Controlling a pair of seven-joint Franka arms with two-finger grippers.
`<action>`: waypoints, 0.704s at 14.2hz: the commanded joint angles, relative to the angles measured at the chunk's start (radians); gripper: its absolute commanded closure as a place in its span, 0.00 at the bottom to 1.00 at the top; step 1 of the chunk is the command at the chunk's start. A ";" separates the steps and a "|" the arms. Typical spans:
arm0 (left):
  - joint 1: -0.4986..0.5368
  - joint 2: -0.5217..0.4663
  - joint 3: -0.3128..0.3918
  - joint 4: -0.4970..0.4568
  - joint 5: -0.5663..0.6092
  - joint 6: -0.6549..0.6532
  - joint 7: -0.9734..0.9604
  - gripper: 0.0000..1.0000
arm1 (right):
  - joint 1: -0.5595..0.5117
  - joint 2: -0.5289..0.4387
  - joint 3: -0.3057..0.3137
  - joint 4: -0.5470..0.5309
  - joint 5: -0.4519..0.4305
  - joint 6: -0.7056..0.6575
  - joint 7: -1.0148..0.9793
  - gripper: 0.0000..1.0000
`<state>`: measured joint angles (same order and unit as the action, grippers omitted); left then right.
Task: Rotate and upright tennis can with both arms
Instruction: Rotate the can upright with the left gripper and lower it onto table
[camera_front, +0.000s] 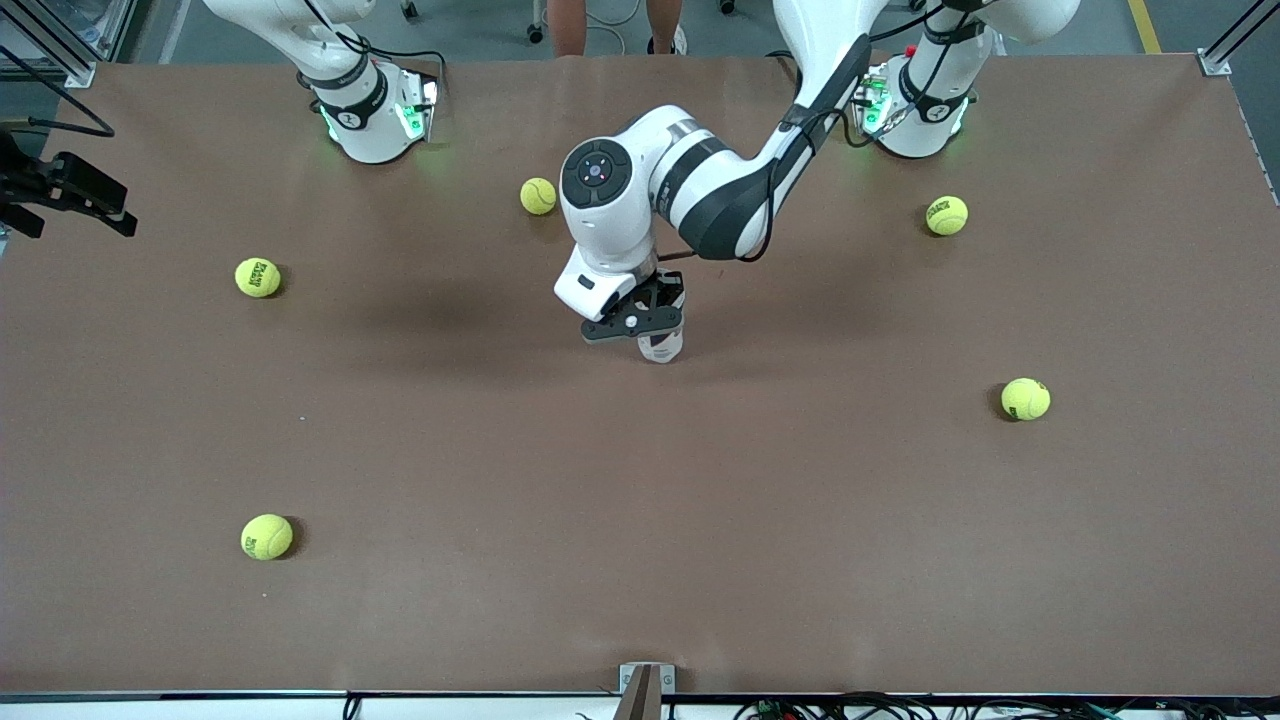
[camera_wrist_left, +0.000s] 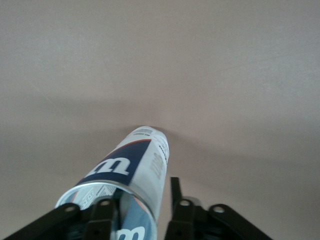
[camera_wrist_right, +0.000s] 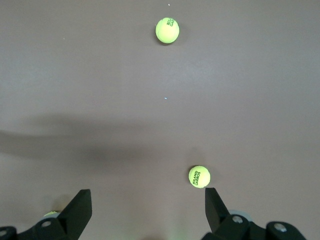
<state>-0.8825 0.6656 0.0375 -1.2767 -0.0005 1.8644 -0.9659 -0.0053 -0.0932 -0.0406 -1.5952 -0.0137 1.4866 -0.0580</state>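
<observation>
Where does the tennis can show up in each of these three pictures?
Front view: the tennis can stands mid-table, under the left hand, which is opening at its top.
Left wrist view: the can fills the lower middle, one finger beside it.
Right wrist view: not in it; only tennis balls on the table.
Shared landmark: the brown table, seen in all three views.

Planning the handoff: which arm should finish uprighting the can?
Left. Left gripper is already letting go of the clear plastic Wilson-labelled tennis can mid-table; right gripper waits open at its table end over yellow-green balls.
</observation>
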 joint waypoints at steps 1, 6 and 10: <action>-0.006 -0.006 0.007 0.025 0.017 -0.024 0.007 0.53 | -0.015 -0.026 0.002 -0.034 0.015 -0.005 -0.025 0.00; -0.003 -0.099 0.009 0.023 0.017 -0.065 0.004 0.29 | -0.015 -0.028 0.002 -0.035 0.012 -0.016 -0.020 0.00; 0.077 -0.191 0.015 0.022 0.023 -0.088 0.010 0.00 | -0.015 -0.029 0.001 -0.034 0.032 -0.032 0.010 0.00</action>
<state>-0.8651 0.5309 0.0516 -1.2420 0.0043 1.7953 -0.9660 -0.0055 -0.0938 -0.0455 -1.6018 -0.0032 1.4586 -0.0632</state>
